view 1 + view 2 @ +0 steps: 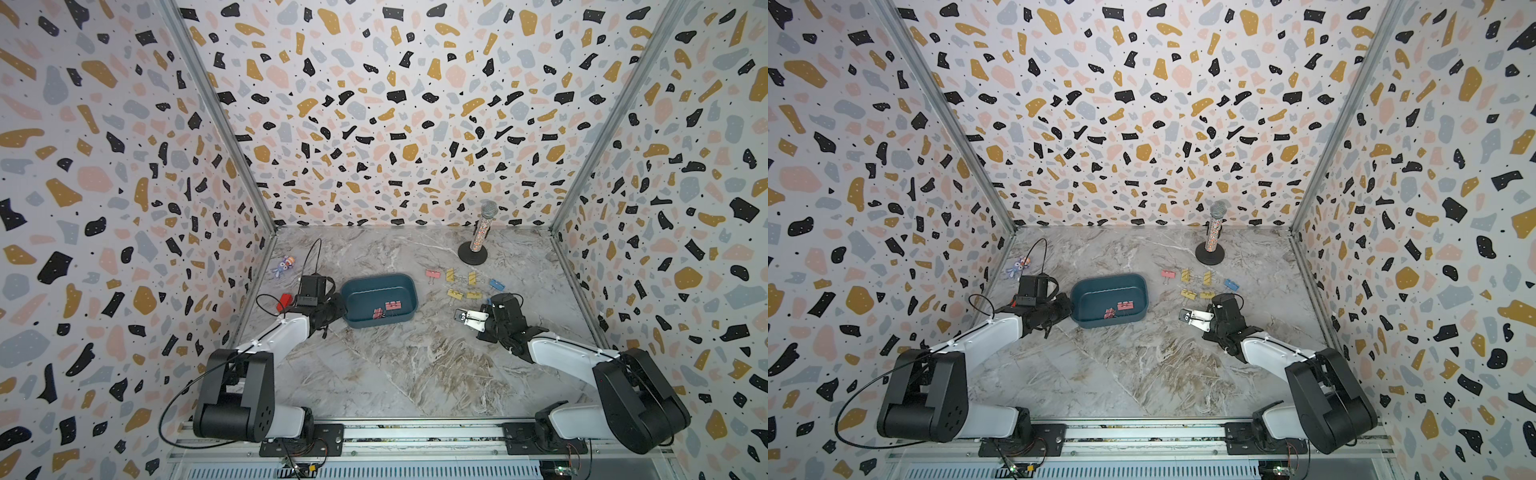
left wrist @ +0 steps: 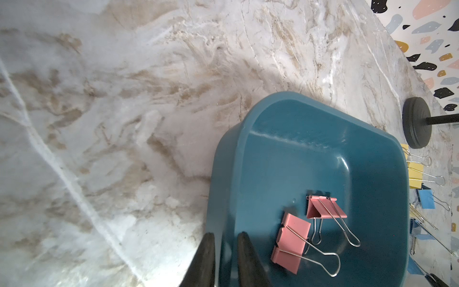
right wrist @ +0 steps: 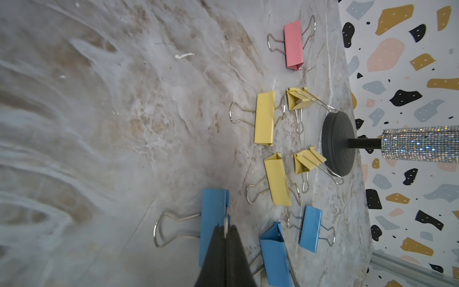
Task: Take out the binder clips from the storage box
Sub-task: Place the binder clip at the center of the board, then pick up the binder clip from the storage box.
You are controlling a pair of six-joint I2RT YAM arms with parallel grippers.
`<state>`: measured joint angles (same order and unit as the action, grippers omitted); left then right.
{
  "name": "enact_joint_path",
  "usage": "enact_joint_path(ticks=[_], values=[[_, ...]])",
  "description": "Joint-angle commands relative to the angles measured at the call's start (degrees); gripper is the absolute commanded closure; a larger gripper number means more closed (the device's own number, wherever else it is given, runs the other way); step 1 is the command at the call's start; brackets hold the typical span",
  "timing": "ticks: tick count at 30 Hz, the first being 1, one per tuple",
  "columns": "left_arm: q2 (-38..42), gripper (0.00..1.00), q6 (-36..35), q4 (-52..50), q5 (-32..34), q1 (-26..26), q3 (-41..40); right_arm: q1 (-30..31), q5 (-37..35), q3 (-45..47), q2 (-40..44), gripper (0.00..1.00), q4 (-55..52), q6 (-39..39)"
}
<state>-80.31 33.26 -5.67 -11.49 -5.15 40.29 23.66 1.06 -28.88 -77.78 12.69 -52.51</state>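
The dark teal storage box (image 1: 376, 276) (image 1: 1108, 276) sits mid-table, with two pink binder clips (image 1: 392, 305) (image 2: 323, 207) lying inside. My left gripper (image 1: 343, 305) (image 2: 224, 236) is shut on the box's left wall, one finger inside and one outside. Several pink, yellow and blue binder clips (image 1: 455, 294) (image 3: 265, 118) lie on the table right of the box. My right gripper (image 1: 492, 299) (image 3: 224, 227) is shut on the wire handle of a blue binder clip (image 3: 213, 211) among them, low over the table.
A glitter microphone (image 1: 482, 232) on a round black stand stands at the back right, just behind the clips. A red block (image 1: 284, 300) and a purple toy figure (image 1: 284, 266) lie by the left wall. Patterned walls close in three sides.
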Motion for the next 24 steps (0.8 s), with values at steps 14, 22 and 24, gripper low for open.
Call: enact_joint_path(ticks=[14, 22, 24], values=[[0.5, 0.79, -0.2, 1.6, 0.0, 0.1, -0.7, -0.9, 1.0, 1.3, -1.4, 0.98, 3.7, 2.4], [0.7, 0.79, -0.2, 1.6, -0.1, 0.1, -0.8, -0.9, 0.8, 1.3, -2.0, 0.85, 3.7, 2.7], [0.8, 0.79, -0.2, 1.6, -0.2, 0.1, -0.8, -0.9, 0.8, 1.3, -2.0, 0.82, 3.6, 2.9]])
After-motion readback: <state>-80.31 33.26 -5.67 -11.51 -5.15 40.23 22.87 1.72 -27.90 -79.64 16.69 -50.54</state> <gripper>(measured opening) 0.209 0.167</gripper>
